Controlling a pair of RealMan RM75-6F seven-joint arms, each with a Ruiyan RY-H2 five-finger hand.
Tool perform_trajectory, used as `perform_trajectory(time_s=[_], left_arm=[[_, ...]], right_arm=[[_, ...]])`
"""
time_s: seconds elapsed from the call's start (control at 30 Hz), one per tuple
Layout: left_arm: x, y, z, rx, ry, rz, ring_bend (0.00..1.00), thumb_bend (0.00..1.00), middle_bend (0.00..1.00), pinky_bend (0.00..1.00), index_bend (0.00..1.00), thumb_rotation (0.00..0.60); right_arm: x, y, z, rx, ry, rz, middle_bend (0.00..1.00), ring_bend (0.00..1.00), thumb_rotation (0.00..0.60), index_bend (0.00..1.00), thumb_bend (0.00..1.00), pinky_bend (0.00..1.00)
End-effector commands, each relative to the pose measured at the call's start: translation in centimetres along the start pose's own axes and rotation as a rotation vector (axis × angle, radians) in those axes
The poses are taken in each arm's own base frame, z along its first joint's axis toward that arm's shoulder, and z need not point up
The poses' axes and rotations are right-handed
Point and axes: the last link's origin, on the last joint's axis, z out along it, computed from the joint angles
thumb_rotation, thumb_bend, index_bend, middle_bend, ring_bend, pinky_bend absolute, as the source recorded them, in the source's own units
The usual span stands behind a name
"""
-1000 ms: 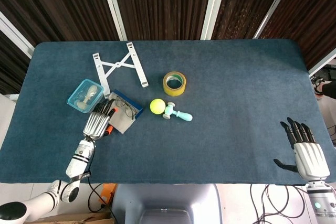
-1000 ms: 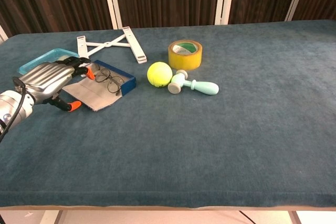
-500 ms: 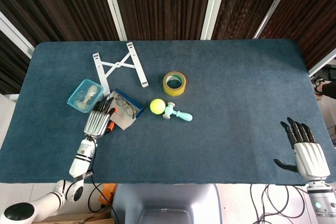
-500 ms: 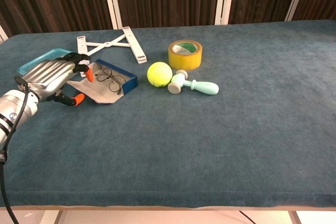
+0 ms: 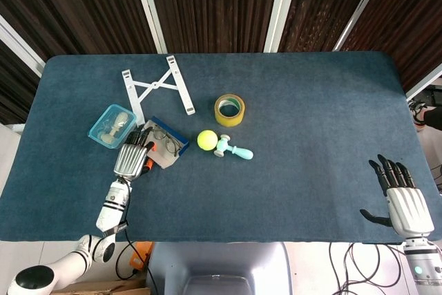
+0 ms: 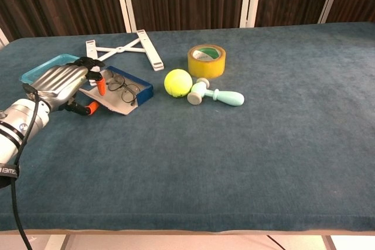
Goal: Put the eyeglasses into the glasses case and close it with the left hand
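Observation:
The eyeglasses (image 6: 120, 86) lie inside the open blue glasses case (image 6: 140, 91), left of the table's middle; in the head view the eyeglasses (image 5: 166, 142) show in the case (image 5: 181, 146) too. The case's grey lid (image 6: 111, 103) slopes up on its left side. My left hand (image 6: 60, 82) grips that left edge, with orange fingertips (image 6: 101, 86) above the lid and one at its near edge. The head view shows the left hand (image 5: 131, 157) just left of the case. My right hand (image 5: 406, 206) hovers above the table at the front right edge, fingers spread, holding nothing.
A yellow ball (image 6: 178, 82) and a teal-handled tool (image 6: 217, 93) lie just right of the case. A yellow tape roll (image 6: 206, 61) sits behind them. A white folding stand (image 6: 123, 48) and a teal box (image 5: 112, 126) are at the back left.
My left hand has moved forward and toward the case. The grey lid has tipped up from flat, and its near edge has drawn in. The right hand has stayed still.

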Motion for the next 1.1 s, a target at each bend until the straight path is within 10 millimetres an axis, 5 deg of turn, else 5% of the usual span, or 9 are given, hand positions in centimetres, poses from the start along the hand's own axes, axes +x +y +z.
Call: perform_trajectory(time_s=[0.03,0.5,1.1], left_arm=[[-0.3,-0.3,-0.1,0.006,-0.009,0.001,0.03,0.42,0.12,0.17,0.57,0.6],[0.0,-0.6,-0.8,-0.024,0.023,-0.011,0.04,0.47,0.15,0.16,0.66,0.6],[3.6,-4.5,-6.2,-0.063,0.005,0.002,0.04,0.48,0.13,0.16,0.65,0.6]], right_arm=[[0.0,0.0,0.0,0.001,-0.001,0.0,0.0,0.0,0.6,0.0,0.1,0.0],[-0.1,0.0,0.0,0.001,-0.004,-0.002,0.0,0.0,0.6,0.0,0.1,0.0],[-0.3,-0.4,-0.1,0.016,-0.016,-0.004,0.0,0.0,0.6,0.0,0.1,0.0]])
